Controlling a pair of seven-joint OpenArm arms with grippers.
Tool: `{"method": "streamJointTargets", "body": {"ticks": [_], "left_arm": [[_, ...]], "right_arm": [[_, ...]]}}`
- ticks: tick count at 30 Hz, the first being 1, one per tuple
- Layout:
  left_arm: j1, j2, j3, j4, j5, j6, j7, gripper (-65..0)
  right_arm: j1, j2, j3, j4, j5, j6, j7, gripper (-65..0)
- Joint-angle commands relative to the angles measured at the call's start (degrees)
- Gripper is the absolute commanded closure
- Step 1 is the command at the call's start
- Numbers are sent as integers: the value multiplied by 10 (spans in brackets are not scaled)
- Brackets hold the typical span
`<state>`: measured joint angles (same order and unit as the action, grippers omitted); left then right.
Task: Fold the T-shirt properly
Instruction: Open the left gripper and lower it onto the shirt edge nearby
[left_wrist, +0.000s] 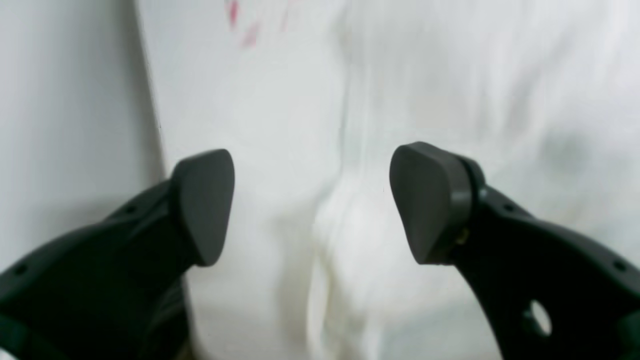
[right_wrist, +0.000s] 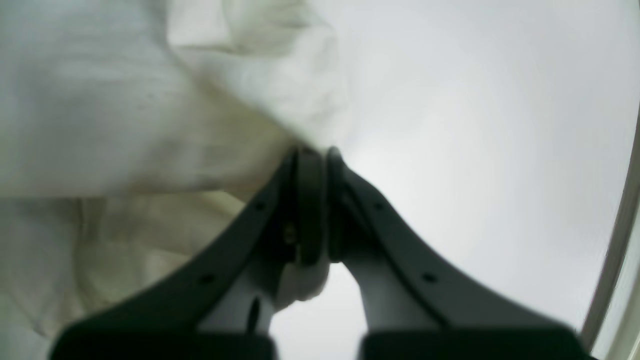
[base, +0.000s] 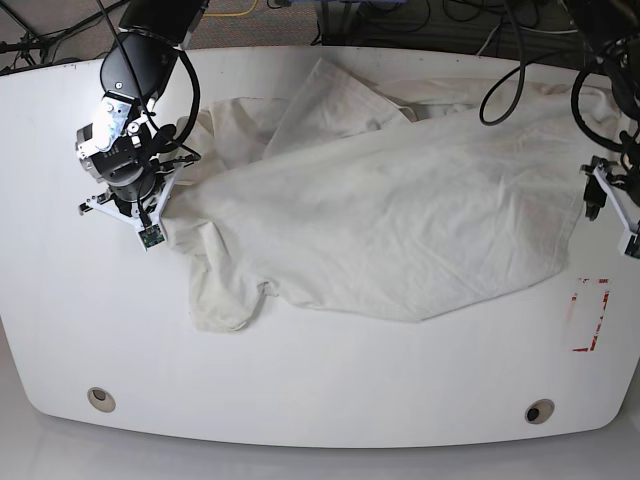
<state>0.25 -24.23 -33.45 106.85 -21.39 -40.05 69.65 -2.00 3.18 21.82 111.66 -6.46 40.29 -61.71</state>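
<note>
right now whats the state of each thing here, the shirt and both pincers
large wrinkled cream cotton T-shirt: spread unfolded on the white table, one corner bunched and pinched
right pincer: shut on the T-shirt's edge
left pincer: open, holding nothing, shirt fabric beneath it
red rectangle marking: on the table, uncovered, just past the shirt's hem

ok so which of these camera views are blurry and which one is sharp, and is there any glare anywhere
Left wrist view: the T-shirt is soft and streaked, while the open left gripper looks clearer. Right wrist view: hazy all over, with a bright washed-out table behind the right gripper shut on cloth. Base view: sharpest, evenly lit, with mild glare on the table's near edge.
</note>
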Motion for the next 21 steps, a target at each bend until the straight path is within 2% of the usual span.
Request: {"method": "streamJointTargets", "body": {"ticks": [1,7,17,21], "left_arm": [[-39,-11,5,-42,33,1,-6,-486],[-129,-4,34,-168,87,1,-18,-486],[-198,-3,63,-344,135,1,-149,-485],[-217,-19,80,-417,133,1,-180,-485]], "right_arm": [[8,-1,3,10,1,-3,10,0],[13,-4,0,10,1,-3,23,0],[27,-16,1,4,-1,-3,24,0],[27,-17,3,3,0,-3,24,0]]}}
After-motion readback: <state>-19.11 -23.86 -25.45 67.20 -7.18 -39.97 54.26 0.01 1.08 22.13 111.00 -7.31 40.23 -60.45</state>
